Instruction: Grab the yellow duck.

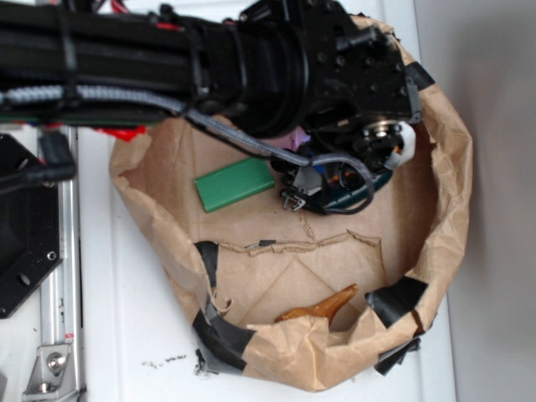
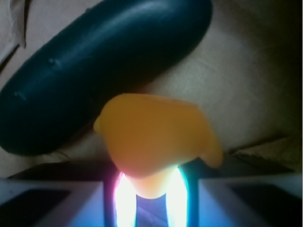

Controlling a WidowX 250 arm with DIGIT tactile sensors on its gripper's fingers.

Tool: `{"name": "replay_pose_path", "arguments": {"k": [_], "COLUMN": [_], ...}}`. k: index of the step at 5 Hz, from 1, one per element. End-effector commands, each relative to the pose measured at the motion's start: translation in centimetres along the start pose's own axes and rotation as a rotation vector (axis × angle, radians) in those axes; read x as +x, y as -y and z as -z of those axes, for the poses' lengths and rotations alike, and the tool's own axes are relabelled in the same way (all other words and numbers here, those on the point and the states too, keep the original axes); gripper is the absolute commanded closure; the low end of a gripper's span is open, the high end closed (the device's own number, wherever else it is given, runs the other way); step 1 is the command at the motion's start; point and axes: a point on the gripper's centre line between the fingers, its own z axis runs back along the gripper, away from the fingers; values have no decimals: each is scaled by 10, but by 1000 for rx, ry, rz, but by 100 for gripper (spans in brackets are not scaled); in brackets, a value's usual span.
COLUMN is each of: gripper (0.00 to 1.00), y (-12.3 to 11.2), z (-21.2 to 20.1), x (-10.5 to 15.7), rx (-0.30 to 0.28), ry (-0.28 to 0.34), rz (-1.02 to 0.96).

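Sitting on the white counter (image 1: 126, 335), a crumpled paper bag (image 1: 435, 234) held a green block (image 1: 234, 184), a dark cucumber-shaped toy (image 2: 94, 66) and an orange-brown curved toy (image 1: 322, 308); the jaws gripped the yellow duck (image 2: 156, 137) beside the dark toy.

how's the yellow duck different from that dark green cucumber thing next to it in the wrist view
The small rounded yellow rubber duck is bright yellow; the long dark green cucumber-shaped toy is almost black-green. The duck is short and lumpy, while the cucumber is elongated and lies diagonally. The duck sits between the gripper fingers at the bottom of the view; the cucumber lies free behind it on the brown paper. Both look smooth and rubbery.
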Motion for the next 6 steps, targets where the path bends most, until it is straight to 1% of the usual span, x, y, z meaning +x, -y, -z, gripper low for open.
{"name": "replay_pose_path", "arguments": {"k": [1,2,3,4,5,6], "gripper": [100,100,100,100,100,100], "y": [-10,-10,-3,18,37,55], "z": [-14,-23,-51,-99,-126,-138], "x": [4,2,-14,-23,-13,-6], "rx": [51,49,17,-77,-41,-34], "ry": [46,69,99,119,135,150], "rz": [-5,-10,-56,-207,-270,-275]}}
